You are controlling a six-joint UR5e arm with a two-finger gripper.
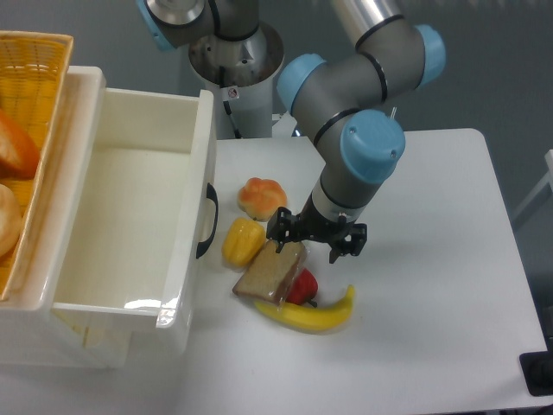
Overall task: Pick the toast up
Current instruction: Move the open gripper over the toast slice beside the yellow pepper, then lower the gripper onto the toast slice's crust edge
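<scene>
The toast (270, 274), a flat brown slice with a darker crust, lies tilted on the white table, its lower right corner resting over a red pepper (304, 287). My gripper (314, 241) is over the toast's upper end, pointing down. Its dark fingers (335, 250) are spread apart, so it is open and holds nothing. The left finger shows at the toast's top edge; I cannot tell whether it touches.
A yellow pepper (243, 241) lies left of the toast, a round bun (262, 197) behind it, a banana (309, 315) in front. A big white bin (130, 216) with a black handle stands at the left, a wicker basket (30, 95) beyond it.
</scene>
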